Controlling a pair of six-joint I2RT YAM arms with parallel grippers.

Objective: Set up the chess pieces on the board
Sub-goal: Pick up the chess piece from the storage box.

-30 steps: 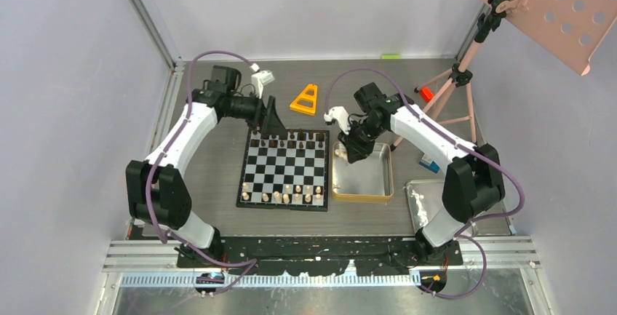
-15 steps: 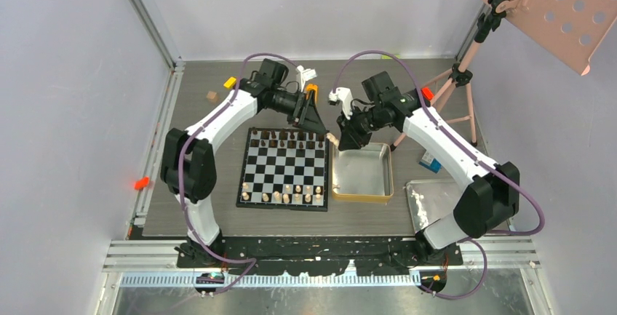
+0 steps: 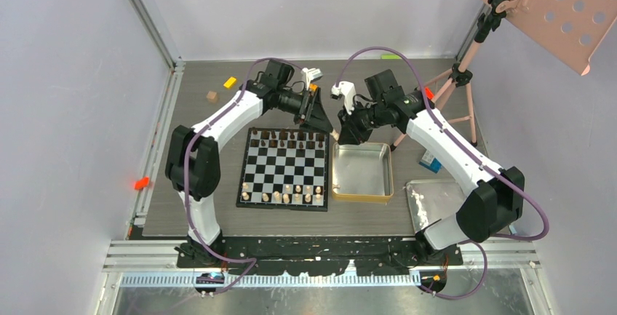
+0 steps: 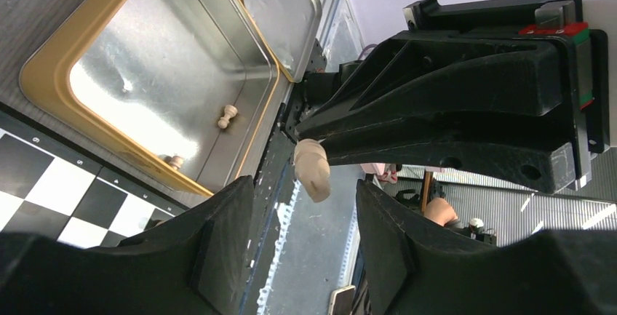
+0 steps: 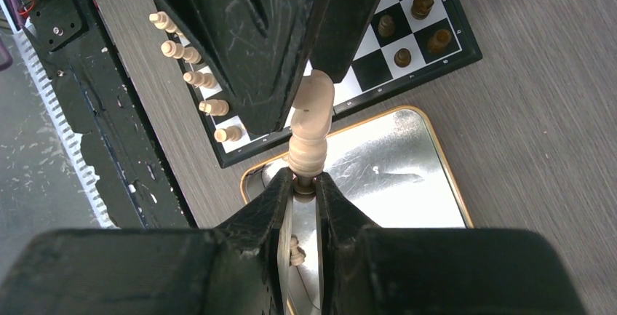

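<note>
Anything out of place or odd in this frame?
Mildly. A pale pawn lies on its side in the gold tin, off the board. The right gripper holds a pale chess piece midair by its base, between the open fingers of the left gripper.

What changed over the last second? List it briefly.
The left claw swung right from the far edge of the board to the right claw and narrowed around the pale piece. The right claw, shut on its base, moved from over the tin to its far edge. Board, other pieces and tin stayed.
</note>
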